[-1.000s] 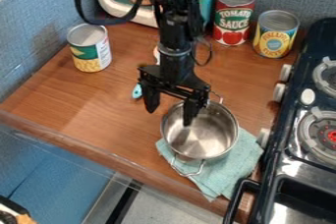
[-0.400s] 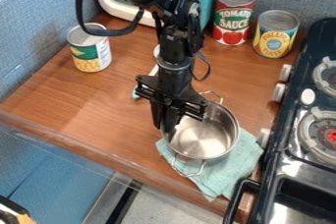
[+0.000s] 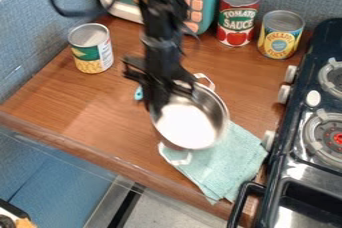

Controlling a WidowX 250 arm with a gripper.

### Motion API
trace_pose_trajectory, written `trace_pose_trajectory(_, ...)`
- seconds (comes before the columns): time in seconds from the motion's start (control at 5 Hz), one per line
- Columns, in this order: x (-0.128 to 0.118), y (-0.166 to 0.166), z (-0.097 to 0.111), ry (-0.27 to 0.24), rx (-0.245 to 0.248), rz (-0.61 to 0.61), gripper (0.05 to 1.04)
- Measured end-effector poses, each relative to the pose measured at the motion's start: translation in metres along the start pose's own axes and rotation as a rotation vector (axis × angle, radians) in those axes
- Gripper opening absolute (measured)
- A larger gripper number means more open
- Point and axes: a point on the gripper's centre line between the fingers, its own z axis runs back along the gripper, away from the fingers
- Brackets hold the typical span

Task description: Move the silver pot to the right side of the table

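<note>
1. The pincer [image 3: 160,105] is squeezed onto the rim of the silver pot [image 3: 192,126].
2. The pot is tipped, partly over the cloth [image 3: 235,154].
3. Held by one side, it could slip and bang the desk [image 3: 97,104].

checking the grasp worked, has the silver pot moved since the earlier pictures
Yes, the silver pot has shifted away from the stove, and more of the cloth now shows.
</note>
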Motion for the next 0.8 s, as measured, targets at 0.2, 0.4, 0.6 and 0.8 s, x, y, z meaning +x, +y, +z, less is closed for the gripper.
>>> trace_pose_trajectory(0.2, -0.003, 0.030, 0.011, 0.003, -0.009, 0.047, 0.074)
trace_pose_trajectory(0.4, -0.008, 0.082, 0.014, -0.013, 0.030, 0.168, 0.074)
trace_pose_trajectory(0.6, -0.006, 0.111, -0.010, 0.025, 0.041, 0.238, 0.074)
trace_pose_trajectory(0.8, -0.003, 0.131, -0.028, 0.065, 0.051, 0.290, 0.074)
